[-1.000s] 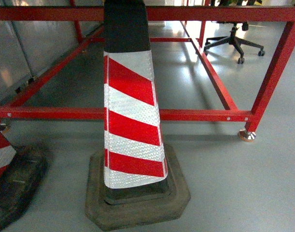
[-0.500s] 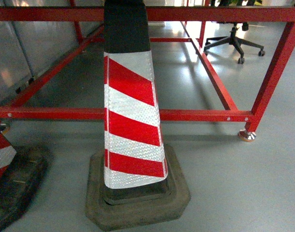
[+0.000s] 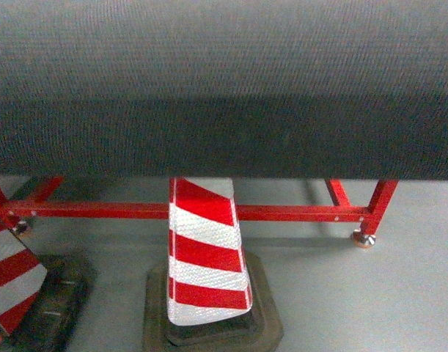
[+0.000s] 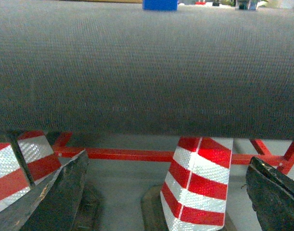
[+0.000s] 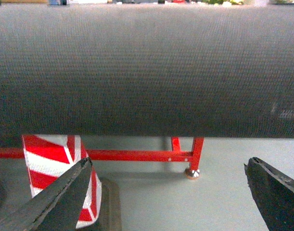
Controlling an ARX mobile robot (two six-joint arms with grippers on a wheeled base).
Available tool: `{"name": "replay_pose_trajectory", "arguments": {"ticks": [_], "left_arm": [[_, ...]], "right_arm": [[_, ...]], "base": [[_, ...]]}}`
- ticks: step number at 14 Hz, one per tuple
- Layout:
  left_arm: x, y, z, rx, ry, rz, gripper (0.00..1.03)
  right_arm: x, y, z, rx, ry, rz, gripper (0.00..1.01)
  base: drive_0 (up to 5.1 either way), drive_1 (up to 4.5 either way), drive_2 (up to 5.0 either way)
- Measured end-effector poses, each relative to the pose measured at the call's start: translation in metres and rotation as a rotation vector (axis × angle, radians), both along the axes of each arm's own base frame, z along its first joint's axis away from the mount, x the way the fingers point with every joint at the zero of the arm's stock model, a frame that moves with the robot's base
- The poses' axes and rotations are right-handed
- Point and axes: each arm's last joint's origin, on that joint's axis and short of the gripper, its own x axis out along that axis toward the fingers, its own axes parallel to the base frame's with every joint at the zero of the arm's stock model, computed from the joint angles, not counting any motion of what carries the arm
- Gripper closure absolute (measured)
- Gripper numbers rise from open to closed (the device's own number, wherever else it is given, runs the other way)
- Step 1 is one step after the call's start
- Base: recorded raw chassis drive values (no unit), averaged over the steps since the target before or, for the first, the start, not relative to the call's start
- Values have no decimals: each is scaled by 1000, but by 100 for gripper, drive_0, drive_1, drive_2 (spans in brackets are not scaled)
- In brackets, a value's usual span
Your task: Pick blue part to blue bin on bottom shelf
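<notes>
A broad dark grey woven surface (image 3: 224, 88), which appears to be the edge of a worktop seen from close up, fills the upper half of every view. Beneath it in the head view, a traffic cone (image 3: 207, 253) with red and white stripes is seen standing on its dark base on the grey floor (image 3: 370, 301). A second striped cone (image 3: 11, 275) is partly cut off at the left edge. Behind both cones a red metal frame (image 3: 282, 213) runs across, with a foot (image 3: 364, 238) resting on the floor at the right.

In the left wrist view, the left tool (image 4: 166, 192) is shown with its two dark fingers well apart, and nothing is held between them. At the top edge of that view, beyond the grey surface, a small piece of a blue object (image 4: 159, 4) is visible; whether it is the blue part or the blue bin cannot be told. The bottom shelf is not seen in any view.

In the right wrist view, the right tool (image 5: 168, 197) is likewise spread wide with nothing between its fingers.
</notes>
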Motion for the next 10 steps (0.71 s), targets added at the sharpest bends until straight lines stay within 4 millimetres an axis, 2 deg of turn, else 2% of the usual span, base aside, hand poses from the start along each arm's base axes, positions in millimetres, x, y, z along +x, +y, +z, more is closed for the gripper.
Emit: {"name": "replay_pose_trajectory", "arguments": {"ticks": [10], "left_arm": [[0,0,0,-1,0,1,5]], "right_arm": [[0,0,0,-2,-1,1,3]], "base": [[0,0,0]]}}
